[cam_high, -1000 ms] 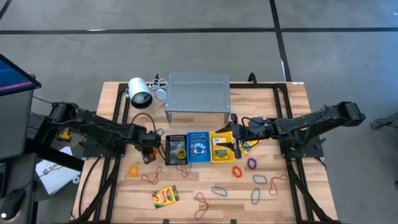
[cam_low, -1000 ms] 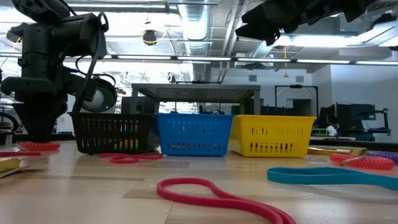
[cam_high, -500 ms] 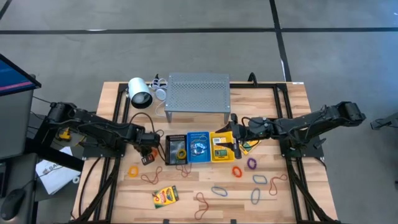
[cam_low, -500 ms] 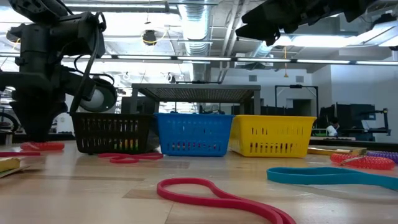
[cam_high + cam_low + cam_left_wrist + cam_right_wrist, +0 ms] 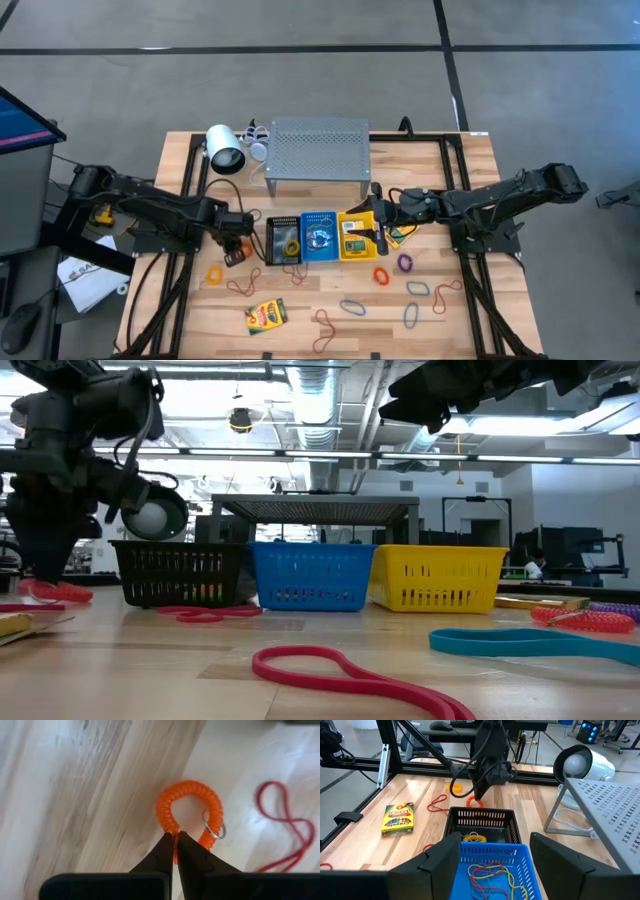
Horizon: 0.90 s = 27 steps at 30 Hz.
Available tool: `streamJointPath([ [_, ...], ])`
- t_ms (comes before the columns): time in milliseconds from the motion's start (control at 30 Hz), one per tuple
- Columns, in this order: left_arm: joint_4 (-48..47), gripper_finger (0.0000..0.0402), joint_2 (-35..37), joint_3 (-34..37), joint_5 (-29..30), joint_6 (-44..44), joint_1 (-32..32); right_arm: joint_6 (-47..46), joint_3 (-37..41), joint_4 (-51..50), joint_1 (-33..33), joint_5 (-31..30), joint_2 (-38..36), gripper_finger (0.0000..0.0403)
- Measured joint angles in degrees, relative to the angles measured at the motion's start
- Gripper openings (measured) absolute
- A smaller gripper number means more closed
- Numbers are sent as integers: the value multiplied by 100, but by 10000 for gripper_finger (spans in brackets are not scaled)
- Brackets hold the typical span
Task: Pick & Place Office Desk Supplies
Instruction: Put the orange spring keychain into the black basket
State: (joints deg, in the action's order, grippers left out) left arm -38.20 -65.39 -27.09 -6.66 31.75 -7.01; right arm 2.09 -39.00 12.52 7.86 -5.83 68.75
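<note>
The desk (image 5: 75,795) is made of pale wood with a visible grain and a smooth glossy finish. The orange coil band (image 5: 187,807) looks like ribbed glossy plastic, with a shiny metal ring (image 5: 214,829). The shelf (image 5: 615,805) is seen as grey perforated metal.

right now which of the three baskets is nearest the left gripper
The black basket, leftmost of the row. The left gripper, shut on an orange coiled band, sits just beside it; the blue basket and yellow basket lie farther.

A wooden table (image 5: 470,190) carries a black basket (image 5: 282,240), blue basket (image 5: 319,237) and yellow basket (image 5: 355,236) in a row, a grey shelf (image 5: 318,148) behind them, a crayon box (image 5: 265,315) and scattered bands (image 5: 355,307) in front.
</note>
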Motion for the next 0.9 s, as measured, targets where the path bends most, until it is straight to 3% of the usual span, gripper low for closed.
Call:
streamJointPath([
  [533, -351, 2, 1575, -4, 13, 39, 0, -17, 0, 16, 0, 1, 0, 234],
  [900, -277, 2, 2231, -188, -393, 56, 0, -17, 0, 241, -1, 3, 0, 234],
])
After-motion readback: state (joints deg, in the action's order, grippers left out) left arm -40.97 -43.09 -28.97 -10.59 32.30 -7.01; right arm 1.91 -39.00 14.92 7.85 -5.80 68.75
